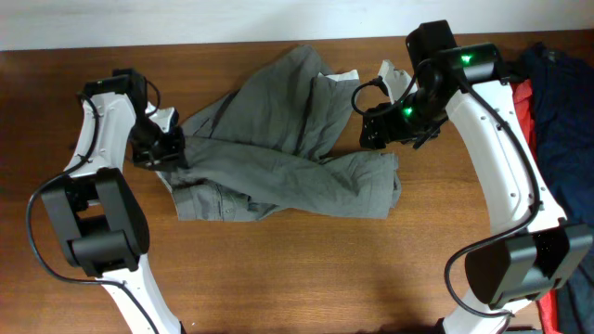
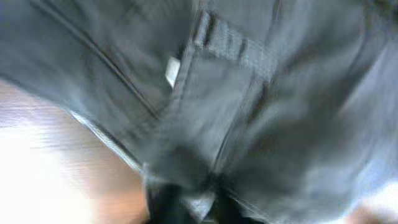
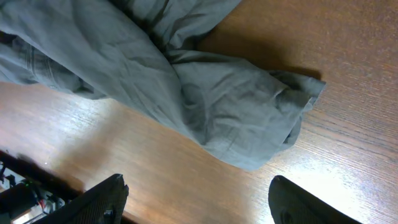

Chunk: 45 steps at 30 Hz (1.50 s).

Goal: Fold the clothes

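Note:
The clothes, grey-olive shorts (image 1: 278, 139), lie crumpled across the middle of the wooden table (image 1: 306, 269). A pale lining shows at their upper right. My left gripper (image 1: 167, 153) is at the shorts' left edge. In the left wrist view, which is blurred, its dark fingers (image 2: 165, 208) sit close together with a fold of the shorts (image 2: 249, 112) pinched between them. My right gripper (image 1: 376, 130) hovers over the shorts' right end. In the right wrist view its jaws stand wide apart above bare wood, with the leg hem (image 3: 261, 118) just beyond the right gripper (image 3: 198, 180).
A red garment (image 1: 522, 93) and navy-blue garments (image 1: 566, 102) are piled at the table's right edge beside the right arm. A pale wall (image 1: 186, 19) runs along the table's far edge. Bare wood fills the front half.

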### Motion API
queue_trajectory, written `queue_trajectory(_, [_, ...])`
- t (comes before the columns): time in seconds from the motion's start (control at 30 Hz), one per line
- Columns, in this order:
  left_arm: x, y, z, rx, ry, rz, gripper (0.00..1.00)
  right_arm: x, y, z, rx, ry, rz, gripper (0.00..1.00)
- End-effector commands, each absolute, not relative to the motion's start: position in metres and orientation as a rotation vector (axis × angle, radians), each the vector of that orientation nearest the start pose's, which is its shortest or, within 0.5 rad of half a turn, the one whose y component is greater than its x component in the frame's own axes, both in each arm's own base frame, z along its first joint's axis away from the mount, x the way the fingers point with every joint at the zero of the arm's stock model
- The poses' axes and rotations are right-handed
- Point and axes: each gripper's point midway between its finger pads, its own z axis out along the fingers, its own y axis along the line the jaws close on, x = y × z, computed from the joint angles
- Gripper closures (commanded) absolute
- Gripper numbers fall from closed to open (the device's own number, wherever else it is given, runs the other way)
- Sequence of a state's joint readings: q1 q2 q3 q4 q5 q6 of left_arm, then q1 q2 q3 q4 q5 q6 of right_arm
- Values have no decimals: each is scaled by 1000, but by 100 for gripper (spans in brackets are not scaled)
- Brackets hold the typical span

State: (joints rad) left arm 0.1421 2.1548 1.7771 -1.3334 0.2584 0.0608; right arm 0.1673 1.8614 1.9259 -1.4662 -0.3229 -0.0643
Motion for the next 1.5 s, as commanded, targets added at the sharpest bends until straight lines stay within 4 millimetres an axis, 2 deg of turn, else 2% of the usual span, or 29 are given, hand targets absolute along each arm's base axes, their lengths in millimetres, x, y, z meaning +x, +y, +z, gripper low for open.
queue_trajectory(0.0, [379,-16,75,-170,3187,-716,100,358,118,217,-409,2898,492,23])
queue_trajectory(0.1, [383,-24,98,-160,3117,-787,100,359,116,217,-407,2901,469,22])
queue_trajectory(0.23, [379,-34,146,-87,3012,-770,100,359,114,216,-406,2905,454,22])
queue_trajectory(0.4, [352,-46,189,45,2992,-597,100,359,114,216,-405,2905,454,22])
queue_trajectory(0.53, [329,-62,203,110,3029,-547,100,359,114,216,-405,2905,454,22])
queue_trajectory(0.63, [308,-80,200,175,3103,-562,100,359,112,216,-397,2907,454,22])
queue_trajectory(0.73, [286,-92,187,224,3203,-543,100,359,110,216,-387,2909,453,22])
queue_trajectory(0.8, [271,-90,173,186,3298,-426,100,358,108,215,-384,2919,445,22])
queue_trajectory(0.9, [260,-87,161,187,3356,-290,100,353,97,211,-369,2960,371,20])
queue_trajectory(1.0, [247,-91,158,230,3393,-264,100,348,89,208,-348,2996,316,17])
queue_trajectory(1.1, [246,-83,158,229,3386,-159,99,343,89,203,-277,3035,321,16])
queue_trajectory(1.2, [252,-70,159,168,3357,-39,100,336,80,186,-176,3104,269,16])
queue_trajectory(1.33, [255,-67,162,147,3330,-37,100,318,67,150,-59,3220,231,16])
queue_trajectory(1.47, [256,-64,164,131,3316,-35,100,291,58,111,50,3339,270,20])
